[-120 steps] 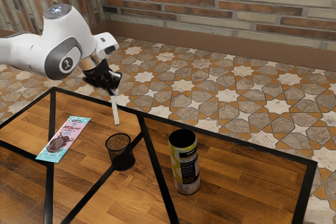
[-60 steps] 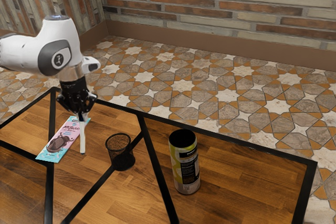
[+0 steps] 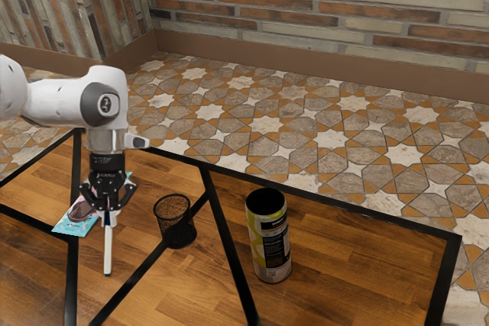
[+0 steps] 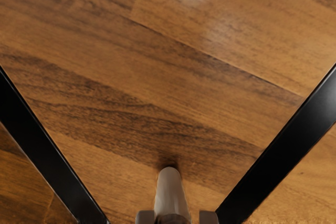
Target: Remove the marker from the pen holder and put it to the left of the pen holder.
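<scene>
Marker (image 3: 108, 253) hung upright below the gripper's (image 3: 109, 220) clamped fingers in the exterior view; the pen holder (image 3: 174, 223) stood apart from them, toward the exterior view's right. In the wrist view, it extended from between them toward the tabletop (image 4: 173, 77).

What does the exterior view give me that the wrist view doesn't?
Exterior view: the arm, pen holder, tall can, chocolate bar package, tiled floor and brick wall.

Wrist view: a small dark shadow by the marker's lower end, and the wood grain close up.

Both: the marker, the gripper, the wooden tabletop and its black strips.
</scene>
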Robot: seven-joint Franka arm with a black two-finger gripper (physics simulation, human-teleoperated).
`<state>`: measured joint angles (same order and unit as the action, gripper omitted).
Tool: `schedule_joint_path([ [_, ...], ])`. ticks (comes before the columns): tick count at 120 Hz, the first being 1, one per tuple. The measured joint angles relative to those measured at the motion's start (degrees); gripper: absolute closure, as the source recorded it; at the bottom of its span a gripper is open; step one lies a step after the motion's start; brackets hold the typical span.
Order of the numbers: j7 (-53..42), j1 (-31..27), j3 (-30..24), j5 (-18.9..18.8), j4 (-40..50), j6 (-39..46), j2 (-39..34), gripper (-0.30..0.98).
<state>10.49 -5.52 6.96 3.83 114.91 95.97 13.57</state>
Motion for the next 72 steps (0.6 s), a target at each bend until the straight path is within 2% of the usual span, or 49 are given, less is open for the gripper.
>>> schedule_joint_path([
  [13,-1.41,-0.17,0.02,0.18,-0.02,-0.55,0.94,0.78],
  [33,-4.0,-0.11,-0.02,1.39,-0.01,0.6,1.25,0.41],
  [45,-5.42,0.66,0.01,1.32,-0.27,2.24,-1.89,0.26],
  [57,-6.92,6.02,0.04,-1.67,-4.04,6.15,-12.42,0.16],
  [72,-9.08,13.33,-0.5,-4.96,-14.26,8.79,-13.81,0.09],
])
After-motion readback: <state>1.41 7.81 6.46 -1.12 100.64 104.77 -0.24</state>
